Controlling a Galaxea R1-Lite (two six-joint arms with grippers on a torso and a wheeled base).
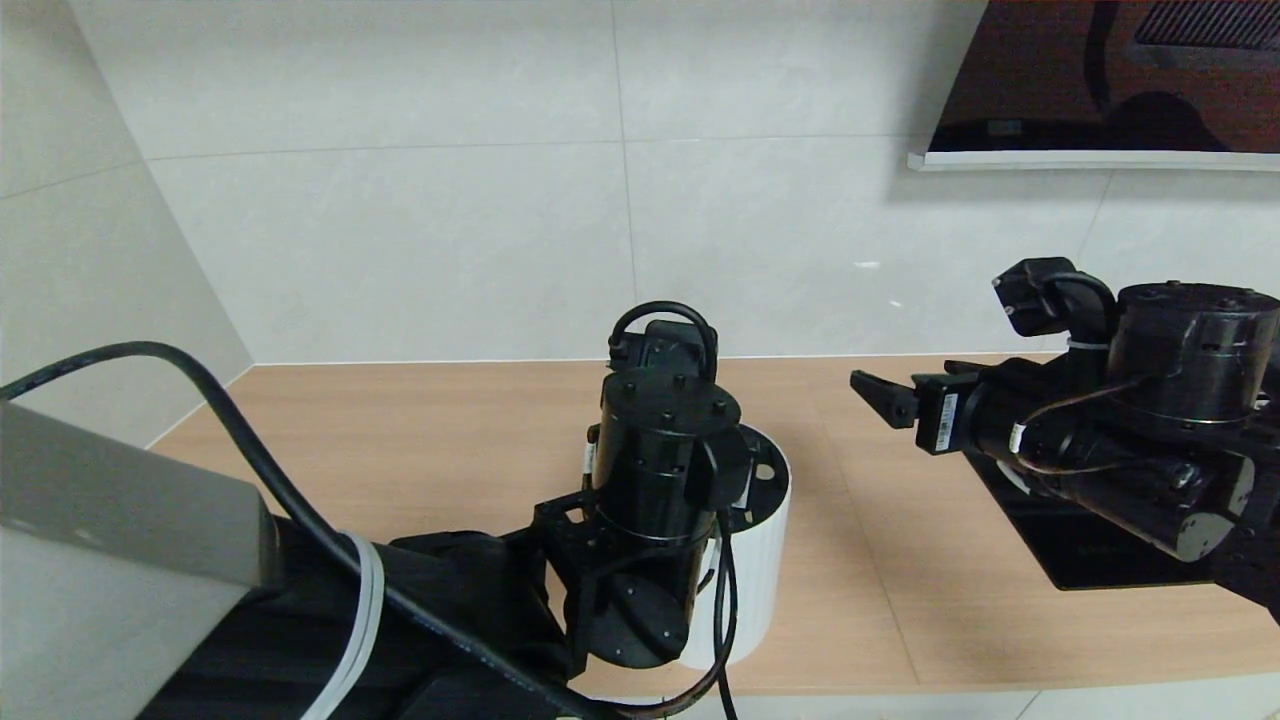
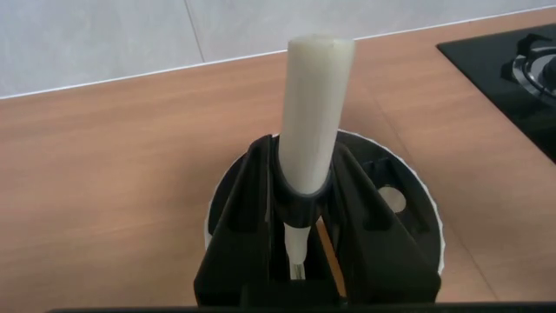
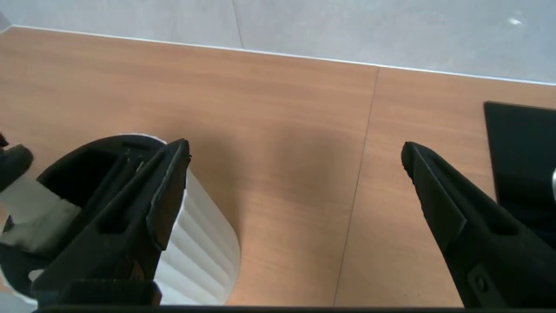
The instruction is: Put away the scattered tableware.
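The left jaws are starting to open around a cream-handled utensil (image 2: 317, 96), holding it upright with its lower end pointing down into the white holder (image 2: 432, 228) directly beneath them. The right jaws are gaping wide, gripping nothing, hanging beside the holder above the surface (image 1: 400, 440). If the utensil is tilting on release, it may be snagging the holder's black insert and toppling out. I am counting one utensil and one holder.

White ribbed holder (image 1: 765, 560), cream handle (image 2: 314, 113), wood-grain counter (image 1: 400, 430).
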